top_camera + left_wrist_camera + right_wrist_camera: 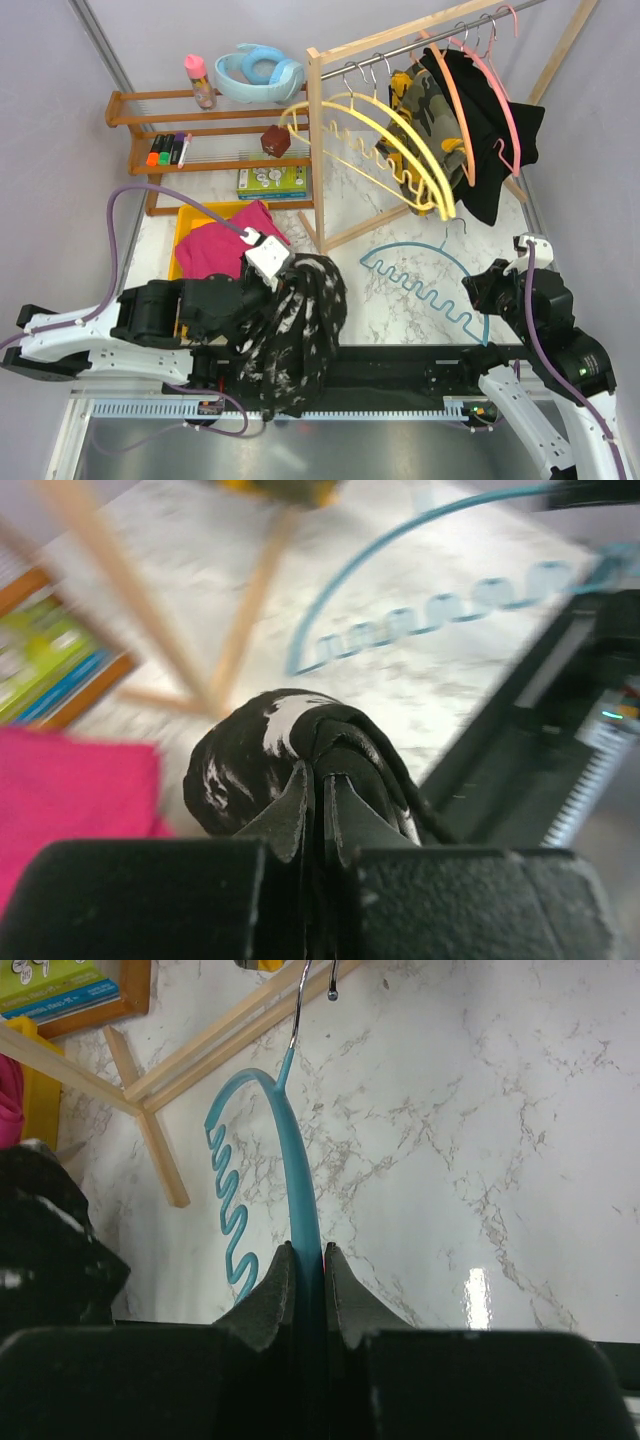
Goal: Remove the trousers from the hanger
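Top external shows a marble table point(490, 240) between pale walls point(60, 150)

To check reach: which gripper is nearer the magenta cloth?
Left. The left gripper, holding speckled trousers, is beside the magenta cloth; the right gripper grips the blue hanger, far across.

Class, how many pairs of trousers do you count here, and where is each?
4. Magenta trousers in the yellow bin; black white-speckled trousers gripped by the left claw; camouflage trousers and plain black trousers hanging from the rail. Others may be hidden behind them.
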Controlling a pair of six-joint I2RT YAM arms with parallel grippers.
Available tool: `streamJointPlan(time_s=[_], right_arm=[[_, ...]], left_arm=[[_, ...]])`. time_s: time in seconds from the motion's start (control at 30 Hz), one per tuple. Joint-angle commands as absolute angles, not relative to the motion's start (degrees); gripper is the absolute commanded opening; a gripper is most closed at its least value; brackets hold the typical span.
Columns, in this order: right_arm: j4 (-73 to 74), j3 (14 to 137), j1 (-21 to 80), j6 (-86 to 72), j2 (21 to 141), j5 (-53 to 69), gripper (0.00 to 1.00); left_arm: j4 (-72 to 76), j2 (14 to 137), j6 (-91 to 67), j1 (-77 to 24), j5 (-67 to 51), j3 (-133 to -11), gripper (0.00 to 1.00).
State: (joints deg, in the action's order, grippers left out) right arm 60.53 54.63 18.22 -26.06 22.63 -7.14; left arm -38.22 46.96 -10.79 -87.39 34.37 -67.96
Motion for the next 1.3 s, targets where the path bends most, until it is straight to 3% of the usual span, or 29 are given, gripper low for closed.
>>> streamJointPlan(time_s=[0.0,0.23,0.57,0.77,0.9,1.03,1.27], right_arm=[[56.7,57.1,18.4,-24.9,23.4,-6.6,0.0],[56.6,58.3,18.4,-24.1,23.9,-6.6,0.0],[56.6,58.5,18.4,-22.9,24.6,-6.8,0.0],[56.5,59.4,18.3,-22.4,25.7,-7.0,0.0],[55.9,59.3,18.4,-22.4,26.0,-6.5,0.0],[54.7,59.2,18.3,-22.2,26.8,-4.7,0.0],[55.2,64.5,18.4,-20.7,28.6,-4.0,0.0]], left_arm=[[-43.7,47.0,-19.6,-83.6,56.8,-72.4,0.02],[-35.4,51.1,1.6,-74.2,63.7,-79.2,0.02],[-28.0,55.2,10.5,-48.4,49.8,-88.3,0.02],[-28.1,59.5,16.4,-45.6,56.1,-99.4,0.02],[-27.5,58.0,18.9,-45.5,60.5,-100.5,0.02],[-27.9,55.6,19.1,-45.5,59.1,-97.7,0.02],[-34.5,53.4,0.7,-44.7,51.3,-72.6,0.02]])
